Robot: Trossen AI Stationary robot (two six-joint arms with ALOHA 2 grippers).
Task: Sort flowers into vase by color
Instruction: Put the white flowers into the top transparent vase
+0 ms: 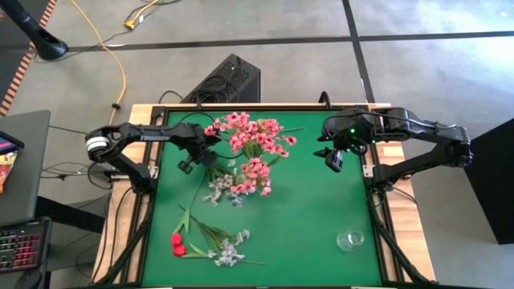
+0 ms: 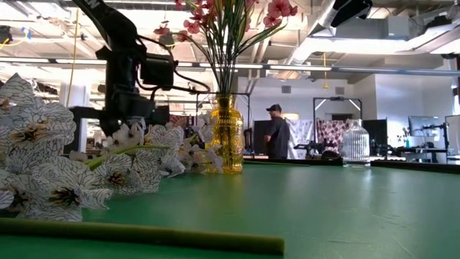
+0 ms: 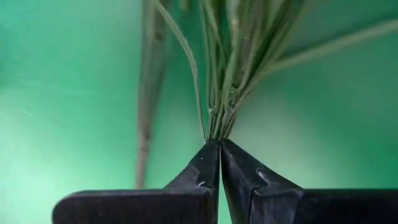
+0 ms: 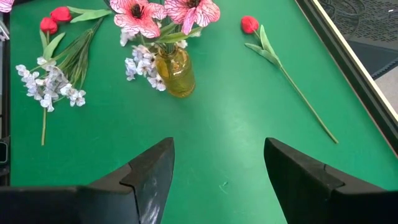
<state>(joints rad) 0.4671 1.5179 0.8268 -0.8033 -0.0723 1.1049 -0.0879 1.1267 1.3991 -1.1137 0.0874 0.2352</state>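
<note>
Left gripper [image 3: 219,144]: your jaws are pinched shut on green stems [image 3: 227,93], beside the yellow vase [image 4: 175,71].
Right gripper [image 4: 217,168]: your jaws are spread, nothing between.

Pink flowers [image 1: 253,140] stood upright in an amber vase [image 2: 226,137]; white sprays [image 1: 229,250] and red buds [image 1: 177,244] lay flat nearby.

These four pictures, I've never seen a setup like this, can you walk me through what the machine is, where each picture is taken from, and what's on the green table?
Two robot arms work at a green table. One picture looks straight down, one looks level across the tabletop, and one comes from each arm's wrist. A yellow vase already holds pink flowers. White sprays and red buds lie on the table, and a clear glass vase stands empty. The left gripper is shut on a bunch of green stems. The right gripper waits open above the table.
</note>
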